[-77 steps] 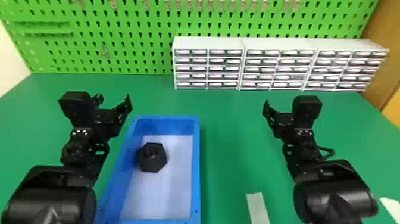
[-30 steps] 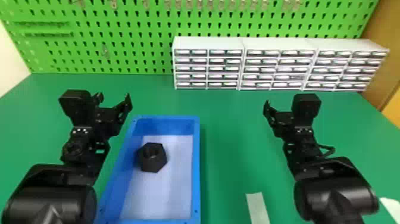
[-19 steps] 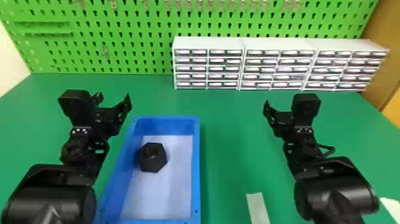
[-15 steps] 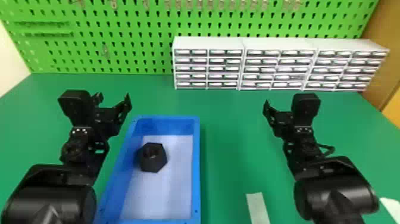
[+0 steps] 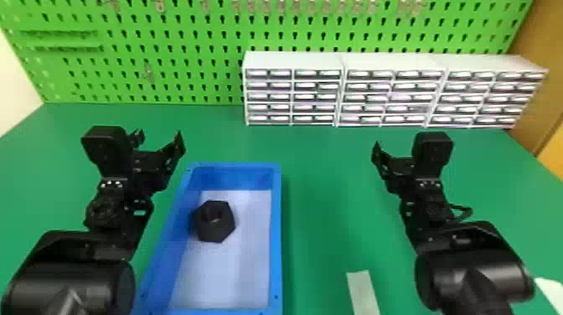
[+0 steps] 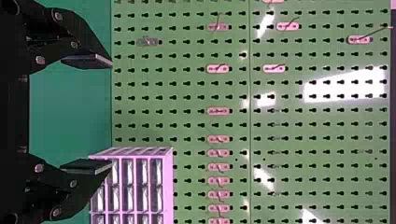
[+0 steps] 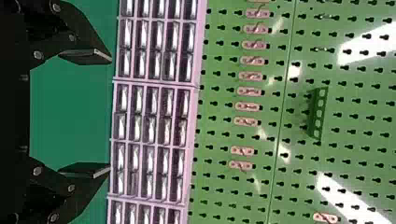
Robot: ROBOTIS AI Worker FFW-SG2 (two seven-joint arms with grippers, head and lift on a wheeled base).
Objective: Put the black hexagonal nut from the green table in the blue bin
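Head view: black hexagonal nut (image 5: 215,228) unmoved inside blue bin (image 5: 276,234); left gripper (image 5: 159,139), right gripper (image 5: 396,150) both spread, likewise unmoved.

Left pincer (image 5: 159,138) and right pincer (image 5: 396,146) open.

Bright light overall; white glare patches on the green pegboard (image 6: 187,118), a soft shadow beside the blue bin (image 5: 276,234)

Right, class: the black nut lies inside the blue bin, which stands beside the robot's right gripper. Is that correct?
Not quite: the head view shows that the blue bin stands beside the left gripper. The black nut does lie inside it.
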